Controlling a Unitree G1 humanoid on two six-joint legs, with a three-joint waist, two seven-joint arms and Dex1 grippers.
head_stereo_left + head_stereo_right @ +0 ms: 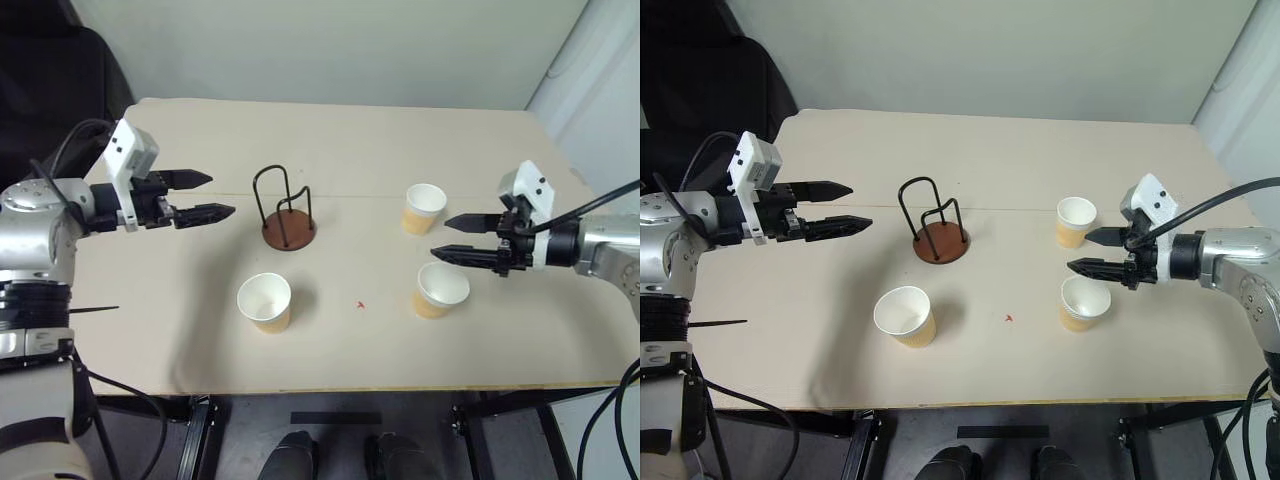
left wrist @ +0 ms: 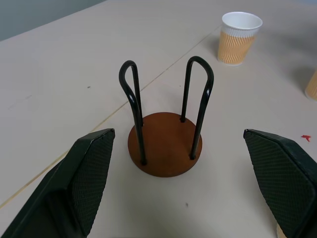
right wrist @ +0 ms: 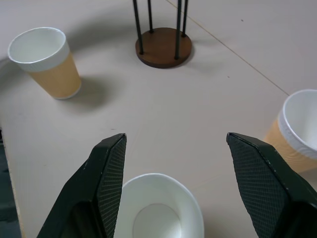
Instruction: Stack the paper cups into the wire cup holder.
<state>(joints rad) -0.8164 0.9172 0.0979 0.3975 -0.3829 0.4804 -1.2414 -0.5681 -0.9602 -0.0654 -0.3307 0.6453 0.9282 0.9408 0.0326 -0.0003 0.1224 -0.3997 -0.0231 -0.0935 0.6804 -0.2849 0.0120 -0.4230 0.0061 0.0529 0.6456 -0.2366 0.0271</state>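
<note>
The wire cup holder (image 1: 288, 210) stood empty on its reddish-brown base, just ahead of the left gripper (image 1: 205, 196), whose fingers were spread wide and held nothing; three paper cups stood upright and empty on the bench (image 1: 340, 150), none stacked. One cup (image 1: 265, 301) sat near the front edge, below and to the side of the left gripper; a second cup (image 1: 441, 289) sat directly beneath the right gripper (image 1: 450, 238), whose fingers were parted and holding nothing; the third cup (image 1: 424, 207) stood just beyond that gripper's tips. Open bench lay between the two grippers and behind the holder; a small red mark (image 1: 361, 305) showed between the two nearer cups. The bench was pale beige, with a plain light wall behind it.
</note>
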